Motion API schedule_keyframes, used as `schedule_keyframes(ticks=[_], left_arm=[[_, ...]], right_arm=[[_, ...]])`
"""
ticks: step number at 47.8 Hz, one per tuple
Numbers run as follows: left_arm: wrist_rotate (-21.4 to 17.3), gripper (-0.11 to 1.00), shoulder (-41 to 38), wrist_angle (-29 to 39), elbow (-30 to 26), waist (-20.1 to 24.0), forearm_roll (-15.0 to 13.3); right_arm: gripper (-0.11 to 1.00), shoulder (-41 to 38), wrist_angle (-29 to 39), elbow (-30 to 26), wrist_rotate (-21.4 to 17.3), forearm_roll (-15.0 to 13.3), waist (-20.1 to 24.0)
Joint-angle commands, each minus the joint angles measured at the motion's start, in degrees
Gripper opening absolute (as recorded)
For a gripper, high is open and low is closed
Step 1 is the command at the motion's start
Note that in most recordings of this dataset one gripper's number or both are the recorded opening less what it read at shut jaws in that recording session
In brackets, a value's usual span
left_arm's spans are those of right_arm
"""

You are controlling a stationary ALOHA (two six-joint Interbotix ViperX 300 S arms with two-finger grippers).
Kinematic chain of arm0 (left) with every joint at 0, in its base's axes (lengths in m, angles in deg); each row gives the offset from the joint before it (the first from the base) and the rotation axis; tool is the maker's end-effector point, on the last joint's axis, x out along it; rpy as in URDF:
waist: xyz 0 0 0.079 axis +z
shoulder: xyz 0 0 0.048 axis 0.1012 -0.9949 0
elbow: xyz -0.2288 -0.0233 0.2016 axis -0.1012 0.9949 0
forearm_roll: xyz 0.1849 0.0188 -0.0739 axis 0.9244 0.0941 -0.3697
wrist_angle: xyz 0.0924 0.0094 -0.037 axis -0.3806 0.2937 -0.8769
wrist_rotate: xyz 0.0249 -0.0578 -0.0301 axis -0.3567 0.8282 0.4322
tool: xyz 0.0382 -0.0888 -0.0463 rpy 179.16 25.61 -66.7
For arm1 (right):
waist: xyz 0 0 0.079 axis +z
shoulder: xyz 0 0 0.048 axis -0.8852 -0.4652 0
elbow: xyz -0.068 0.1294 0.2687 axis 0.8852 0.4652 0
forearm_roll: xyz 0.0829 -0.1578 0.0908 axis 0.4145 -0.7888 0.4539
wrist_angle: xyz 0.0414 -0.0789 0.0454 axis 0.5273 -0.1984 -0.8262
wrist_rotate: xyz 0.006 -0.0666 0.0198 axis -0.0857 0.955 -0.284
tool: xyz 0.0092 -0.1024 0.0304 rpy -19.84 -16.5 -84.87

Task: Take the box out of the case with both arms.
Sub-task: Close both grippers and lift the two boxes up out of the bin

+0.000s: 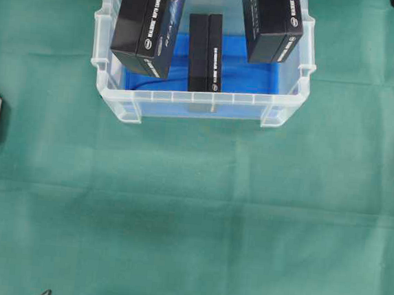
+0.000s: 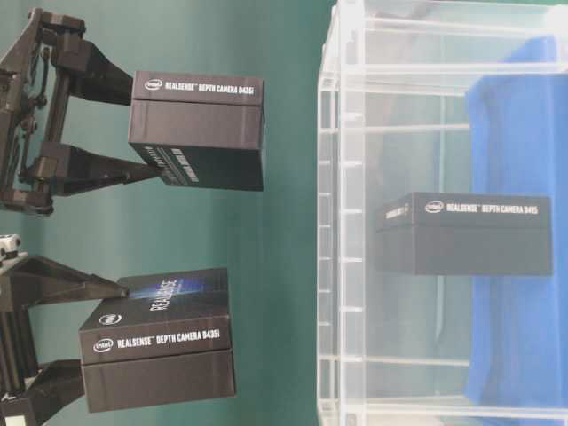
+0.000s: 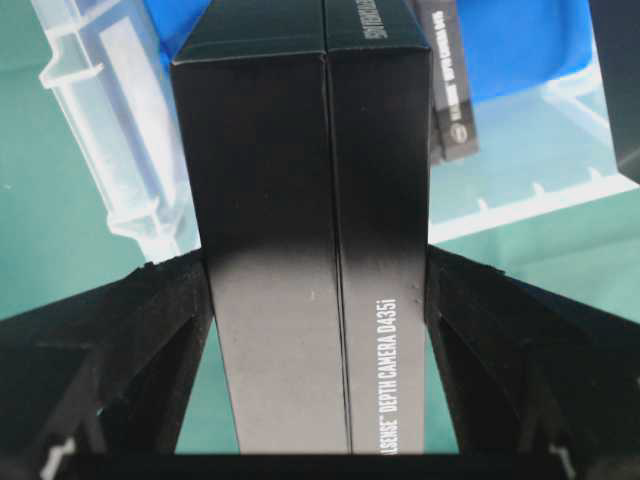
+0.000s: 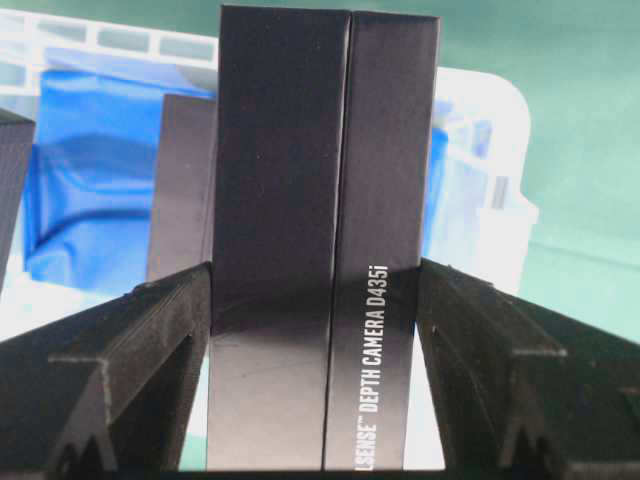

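Green cloth (image 1: 191, 209) underlies the case (image 1: 186, 108); each gripper (image 3: 320, 300) (image 4: 315, 310) clamps a black box (image 1: 146, 22) (image 1: 273, 23).

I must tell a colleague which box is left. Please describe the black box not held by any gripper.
Find the large clear plastic tub with blue lining on the green cloth. Inside it, on the lining, stands one narrow black cardboard box. Unlike the two other black boxes, held above the tub, no gripper touches it.
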Motion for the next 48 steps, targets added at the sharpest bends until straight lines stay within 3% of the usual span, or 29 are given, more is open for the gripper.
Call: schedule_keyframes(ticks=[1,48], left_arm=[[-0.09,0.62,1.32,-0.18,-0.88,-0.09,0.09],[-0.09,0.62,1.49,-0.26,-0.7,-0.35,0.18]], right_arm=[[0.65,2.29,-0.09,-1.58,-0.09,-0.35,0.09],[0.65,2.37,-0.09,-1.58,-0.26,-0.18,0.7]])
